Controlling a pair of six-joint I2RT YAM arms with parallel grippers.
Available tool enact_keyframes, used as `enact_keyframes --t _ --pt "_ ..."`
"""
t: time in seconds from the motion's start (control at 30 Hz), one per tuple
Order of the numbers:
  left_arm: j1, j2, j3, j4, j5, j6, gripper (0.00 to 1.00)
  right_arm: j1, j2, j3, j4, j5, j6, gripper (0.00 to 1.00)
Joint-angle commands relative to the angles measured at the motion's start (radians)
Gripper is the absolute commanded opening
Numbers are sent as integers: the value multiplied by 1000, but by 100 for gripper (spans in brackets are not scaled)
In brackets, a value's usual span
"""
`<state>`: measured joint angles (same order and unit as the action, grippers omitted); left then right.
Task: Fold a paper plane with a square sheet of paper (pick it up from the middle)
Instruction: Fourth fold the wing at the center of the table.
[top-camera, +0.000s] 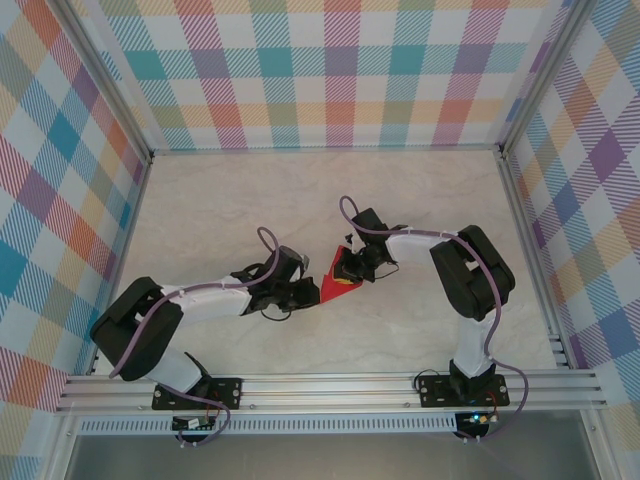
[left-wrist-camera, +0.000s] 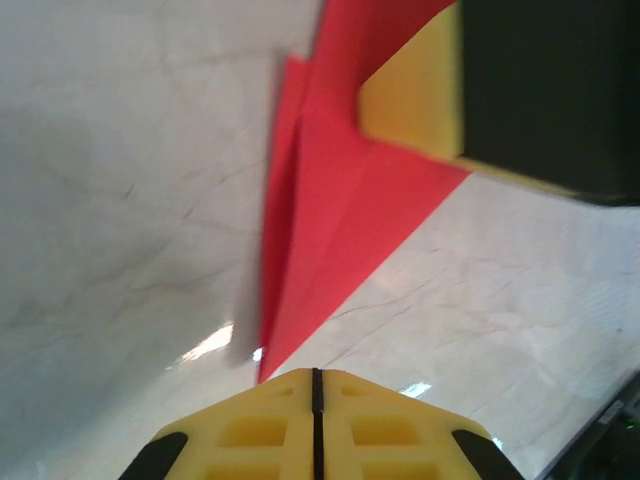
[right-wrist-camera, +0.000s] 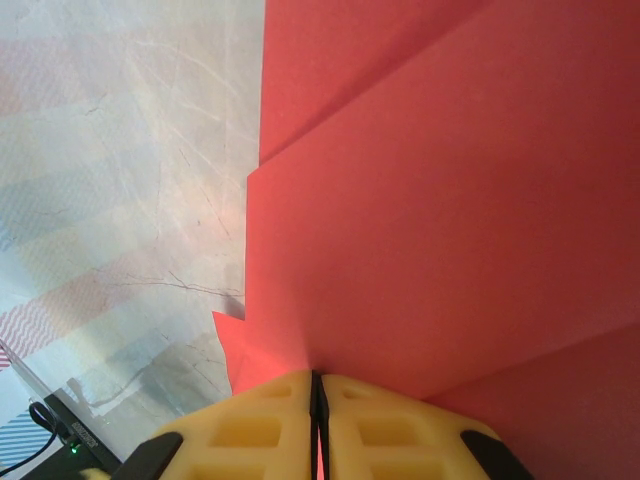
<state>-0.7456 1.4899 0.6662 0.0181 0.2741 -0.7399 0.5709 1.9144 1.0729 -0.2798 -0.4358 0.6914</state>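
Note:
The red sheet of paper is folded into a pointed wedge with layered creases and sits between the two arms, on the pale table. My right gripper is shut and pressed down on top of it, and the red layers lie beneath the closed jaws. In the left wrist view one of the right gripper's yellow fingers rests against the paper. My left gripper is shut with nothing between its jaws. Its tip is just beside the paper's sharp point. From above, the left gripper is at the wedge's left side and the right gripper is at its upper right.
The marbled table top stretches behind the arms to checked walls. An aluminium frame rail runs along the near edge, where both arm bases are bolted.

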Motion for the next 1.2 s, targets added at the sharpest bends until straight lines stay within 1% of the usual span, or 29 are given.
enact_keyframes --t 0.0,0.27,0.43,0.7,0.83,1.0,1.17 --pt "-9 6 41 76 -58 -6 9 -2 74 -18 -40 106 0 11" --pt "-8 150 78 178 -40 -32 7 -1 70 -21 -32 100 2 11" --pt "-8 188 81 166 -62 -27 6 -2 66 -21 -30 97 0 11" --pt "-9 246 62 144 -45 -33 4 -2 50 -19 -19 91 0 11" --pt "-9 244 46 114 -50 -32 2 -1 16 13 -35 98 -28 12" --pt "-9 239 32 79 -67 -27 0 -1 -66 51 -48 111 -67 16" --pt "-9 248 30 76 -62 -21 0 -1 -162 33 -10 122 -78 20"
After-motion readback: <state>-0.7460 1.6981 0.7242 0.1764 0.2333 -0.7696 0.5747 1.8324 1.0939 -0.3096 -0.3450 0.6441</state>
